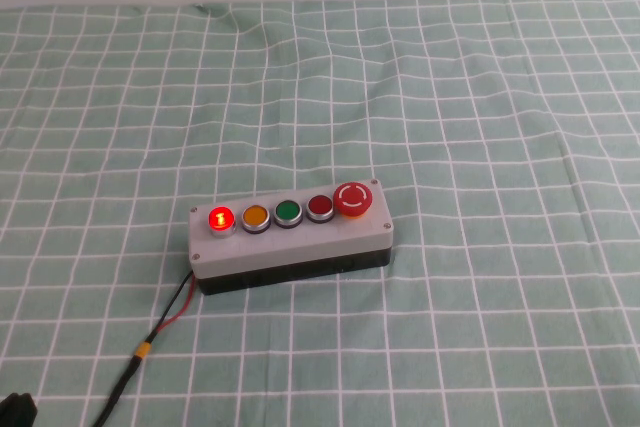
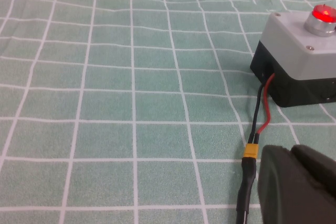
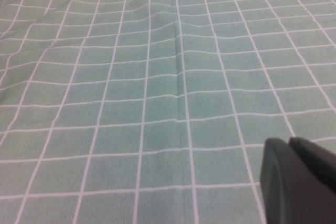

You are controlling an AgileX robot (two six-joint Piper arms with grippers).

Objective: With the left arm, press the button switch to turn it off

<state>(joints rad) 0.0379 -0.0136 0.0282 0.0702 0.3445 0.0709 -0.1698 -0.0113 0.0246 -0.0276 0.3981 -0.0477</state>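
The button switch [image 1: 221, 218] is lit bright red, with a silver ring. It sits at the left end of the grey five-button box [image 1: 300, 249], which rests on the green checked cloth. In the left wrist view the button switch [image 2: 323, 13] glows on the box's corner [image 2: 294, 51]. My left gripper [image 2: 292, 150] is shut and empty, low over the cloth beside the box's cable, short of the box. Only a black bit of it [image 1: 15, 412] shows at the high view's near left corner. My right gripper [image 3: 289, 142] is shut and empty over bare cloth.
On the box, rightward from the lit button, are an orange button [image 1: 255, 216], a green one [image 1: 288, 212], a darker red one [image 1: 320, 208] and a red mushroom stop [image 1: 353, 198]. A red-and-black cable with a yellow connector [image 2: 251, 152] runs from the box's left end toward the near left.
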